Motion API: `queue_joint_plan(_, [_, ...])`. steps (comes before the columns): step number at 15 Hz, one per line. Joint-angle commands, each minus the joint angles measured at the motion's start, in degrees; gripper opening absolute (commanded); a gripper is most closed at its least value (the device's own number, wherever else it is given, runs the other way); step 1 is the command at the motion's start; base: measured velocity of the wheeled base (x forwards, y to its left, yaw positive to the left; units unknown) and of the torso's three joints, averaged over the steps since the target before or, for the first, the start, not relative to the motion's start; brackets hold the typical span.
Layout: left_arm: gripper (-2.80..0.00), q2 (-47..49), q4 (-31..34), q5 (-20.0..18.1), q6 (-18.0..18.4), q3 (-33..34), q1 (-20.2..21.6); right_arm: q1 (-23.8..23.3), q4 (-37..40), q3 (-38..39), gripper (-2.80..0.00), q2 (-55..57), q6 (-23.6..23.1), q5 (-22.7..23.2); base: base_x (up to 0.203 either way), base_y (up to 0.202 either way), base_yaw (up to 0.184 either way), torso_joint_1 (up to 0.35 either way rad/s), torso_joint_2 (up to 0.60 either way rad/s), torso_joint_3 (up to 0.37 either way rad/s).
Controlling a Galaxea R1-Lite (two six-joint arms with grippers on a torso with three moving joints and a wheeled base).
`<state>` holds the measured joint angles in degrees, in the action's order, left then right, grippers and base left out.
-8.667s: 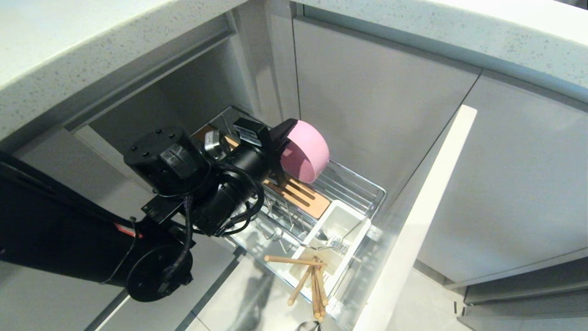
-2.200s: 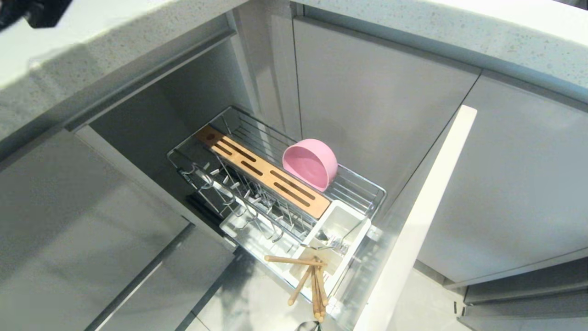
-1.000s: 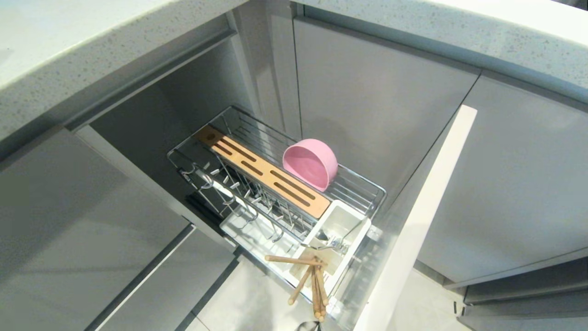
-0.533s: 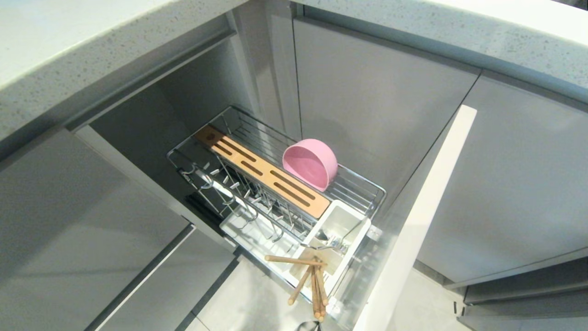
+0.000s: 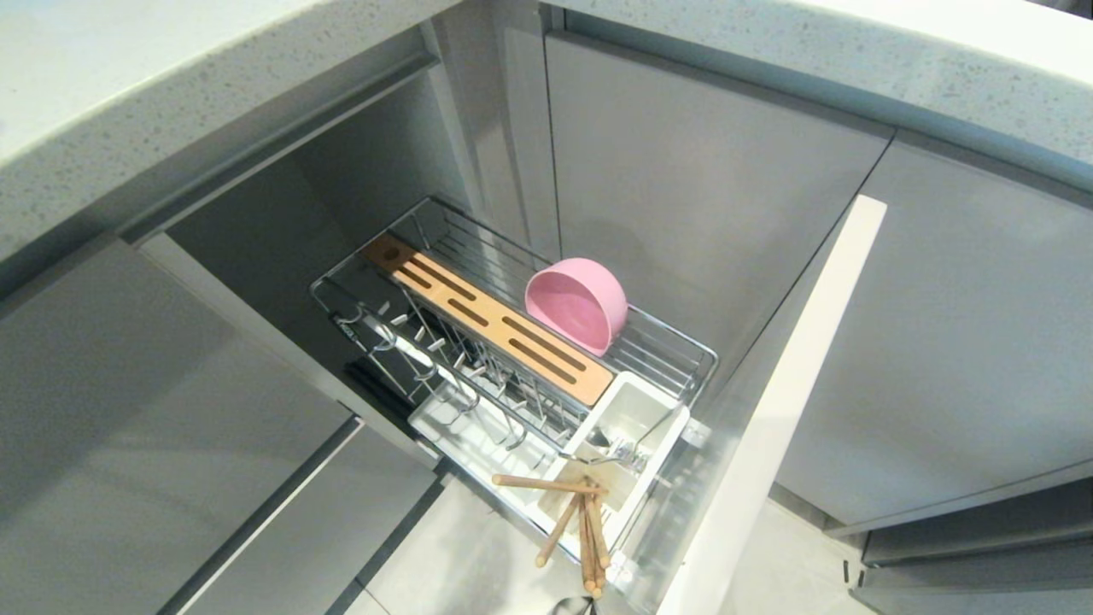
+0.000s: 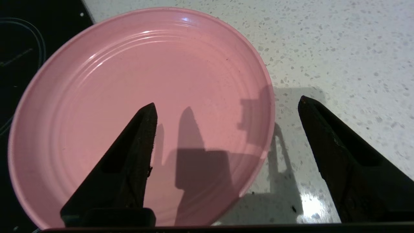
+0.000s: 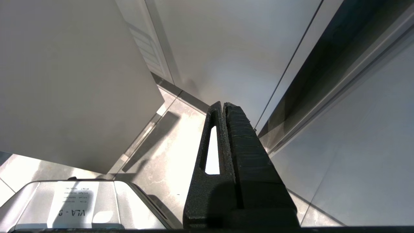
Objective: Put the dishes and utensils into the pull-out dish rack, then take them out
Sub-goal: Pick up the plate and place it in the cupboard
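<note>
Left gripper (image 6: 226, 106) hovers spread wide over the pink plate (image 6: 142, 106) lying on the speckled tabletop (image 6: 339, 48). Below, the pull-out dish rack (image 5: 512, 359) holds the pink bowl (image 5: 576, 306), then chopsticks (image 5: 581, 521). Right gripper (image 7: 223, 106) hangs closed, empty.

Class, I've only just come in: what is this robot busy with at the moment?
It is loading a pull-out dish rack. A pink bowl lies on its side in the wire basket, and wooden chopsticks and a metal utensil sit in the white utensil box. The left gripper is up over the speckled countertop, jaws open astride the rim of a pink plate. The right gripper hangs shut near the floor.
</note>
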<state>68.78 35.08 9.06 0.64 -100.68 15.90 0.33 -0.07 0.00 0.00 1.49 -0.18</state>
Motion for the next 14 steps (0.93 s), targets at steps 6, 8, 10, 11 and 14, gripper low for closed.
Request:
queue_joint_plan(6, [0.00, 5.14, 0.52, 0.17, -3.89, -2.13, -0.25, 0.02, -0.01, 0.09, -2.80, 0.00, 0.01, 0.01, 0.000, 0.000, 0.000, 0.000, 0.00, 0.000])
queue_joint_plan(8, [0.00, 5.31, 0.60, 0.35, -3.89, -1.40, -0.25, 0.02, -0.01, 0.09, -2.80, 0.00, 0.01, 0.01, 0.000, 0.000, 0.000, 0.000, 0.00, 0.000])
queue_joint_plan(10, [0.00, 5.24, 0.60, 0.49, -3.89, -0.57, -0.25, 0.03, -0.01, 0.02, -2.80, 0.00, 0.01, 0.01, 0.000, 0.000, 0.000, 0.000, 0.00, 0.000])
queue_joint_plan(11, [0.00, 5.22, 0.60, 0.45, -3.89, -0.39, -0.25, 0.02, -0.01, 0.09, -2.80, 0.00, 0.01, 0.01, 0.000, 0.000, 0.000, 0.000, 0.00, 0.000])
queue_joint_plan(14, [0.00, 5.04, 1.85, 0.36, -4.92, -0.24, -0.25, 0.04, -0.01, 0.07, -2.80, 0.00, 0.01, 0.01, 0.000, 0.000, 0.000, 0.000, 0.00, 0.000])
